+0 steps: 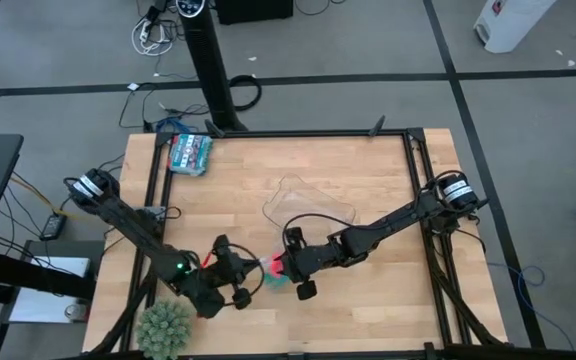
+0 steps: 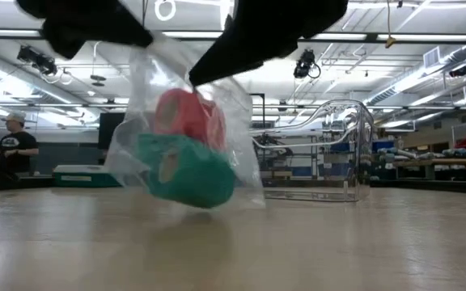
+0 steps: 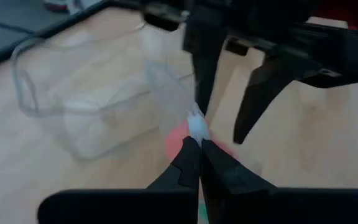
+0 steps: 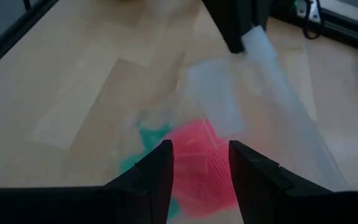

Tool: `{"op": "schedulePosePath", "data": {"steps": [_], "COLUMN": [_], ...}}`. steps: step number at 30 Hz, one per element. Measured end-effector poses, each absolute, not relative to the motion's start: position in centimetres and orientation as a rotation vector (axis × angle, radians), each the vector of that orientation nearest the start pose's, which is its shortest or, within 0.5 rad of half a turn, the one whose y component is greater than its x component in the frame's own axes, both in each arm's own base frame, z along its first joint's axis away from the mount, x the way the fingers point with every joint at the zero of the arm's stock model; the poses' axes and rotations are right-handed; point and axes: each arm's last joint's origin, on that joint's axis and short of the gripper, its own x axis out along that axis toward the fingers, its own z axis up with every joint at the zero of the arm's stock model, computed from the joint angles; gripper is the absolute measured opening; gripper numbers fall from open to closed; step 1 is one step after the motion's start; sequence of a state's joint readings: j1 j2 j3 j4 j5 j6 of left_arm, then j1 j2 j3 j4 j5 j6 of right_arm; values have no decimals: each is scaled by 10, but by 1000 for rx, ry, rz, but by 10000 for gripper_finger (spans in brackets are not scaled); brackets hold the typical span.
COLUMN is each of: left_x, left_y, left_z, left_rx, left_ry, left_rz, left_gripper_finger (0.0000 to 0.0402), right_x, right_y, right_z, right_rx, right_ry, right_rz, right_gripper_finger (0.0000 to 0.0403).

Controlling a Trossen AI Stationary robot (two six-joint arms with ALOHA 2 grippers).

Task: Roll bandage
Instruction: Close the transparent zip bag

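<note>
Wooden desk (image 1: 368, 190) up front: the bandage (image 2: 186, 113), a pink roll, sits bagged above a teal roll (image 2: 186, 170) in clear plastic (image 2: 237, 137). Left gripper (image 3: 197, 140) jaws pinch the bag shut; right gripper (image 4: 201, 162) jaws open, straddling it.

The table (image 1: 368, 170) is a light wooden top inside a black frame. A clear plastic container (image 1: 308, 203) lies on it near the centre. Toward eleven o'clock, by the far-left corner, lies a teal-patterned packet (image 1: 190, 153). At the seven o'clock corner stands a spiky green plant ornament (image 1: 164, 326). Toward six o'clock from the centre, a clear plastic bag (image 2: 186, 133) holding the pink-red bandage (image 2: 186, 113) roll and a teal roll (image 2: 186, 168) hangs above the wood from the left gripper.
</note>
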State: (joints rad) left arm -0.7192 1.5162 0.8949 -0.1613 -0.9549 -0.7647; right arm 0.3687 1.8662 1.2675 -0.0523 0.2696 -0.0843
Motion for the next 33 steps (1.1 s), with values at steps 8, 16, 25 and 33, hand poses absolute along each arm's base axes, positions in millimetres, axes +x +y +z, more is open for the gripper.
{"op": "schedulePosePath", "data": {"steps": [8, 16, 25, 33], "left_x": [250, 253, 259, 262], "left_y": [-173, -168, -170, -172], "left_z": [219, 216, 222, 226], "left_rx": [-107, -117, -95, -16], "left_ry": [441, 462, 426, 403], "left_rz": [374, 368, 317, 282], "left_gripper_finger": [9, 9, 9, 9], "right_x": [367, 367, 378, 383], "right_y": [157, 158, 137, 125], "right_z": [234, 244, 249, 249], "right_rx": [-336, -373, -362, -305], "right_ry": [561, 497, 457, 459], "right_rz": [109, 109, 85, 157], "right_gripper_finger": [149, 153, 185, 176]}}
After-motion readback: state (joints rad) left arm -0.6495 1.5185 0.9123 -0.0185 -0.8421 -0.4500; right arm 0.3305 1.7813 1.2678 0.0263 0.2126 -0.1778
